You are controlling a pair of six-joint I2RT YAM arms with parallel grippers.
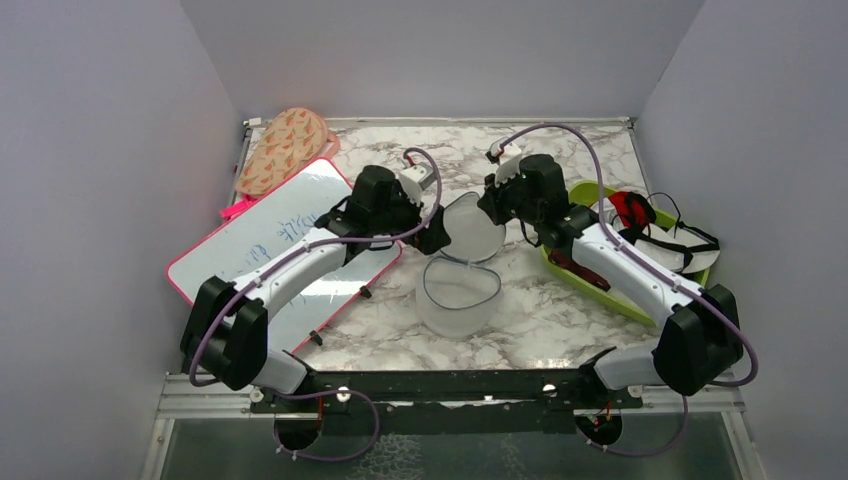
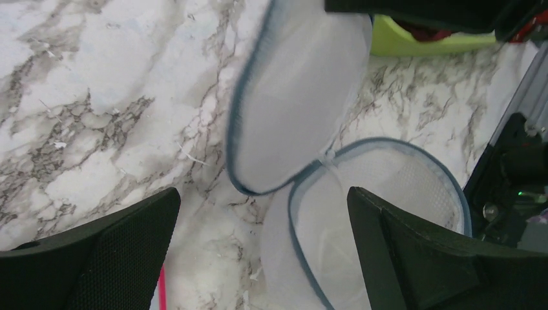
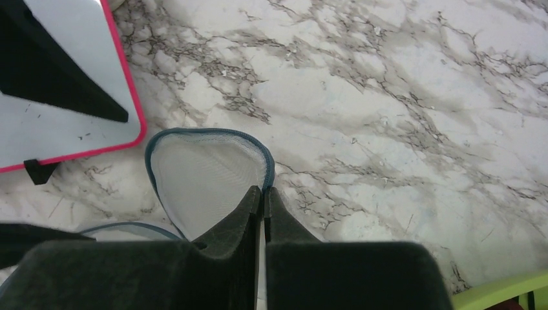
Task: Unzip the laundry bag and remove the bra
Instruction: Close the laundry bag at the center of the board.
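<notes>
Pinching the raised lid [image 1: 472, 228] of the laundry bag [image 1: 458, 295], our right gripper [image 3: 263, 194] was clamped tight, while our left gripper [image 2: 263, 197] gaped wide above it, holding nothing. We saw the bag unzipped mid-table on the marble table [image 1: 560, 310], with the lime-green tray [image 1: 585, 188] at three o'clock and lavender walls [image 1: 100, 150] all around.

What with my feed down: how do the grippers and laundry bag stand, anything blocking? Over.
Left gripper open beside laundry bag. Right gripper shut on raised lid. Bag unzipped, looks empty; black straps in green tray. Nothing blocking.
</notes>
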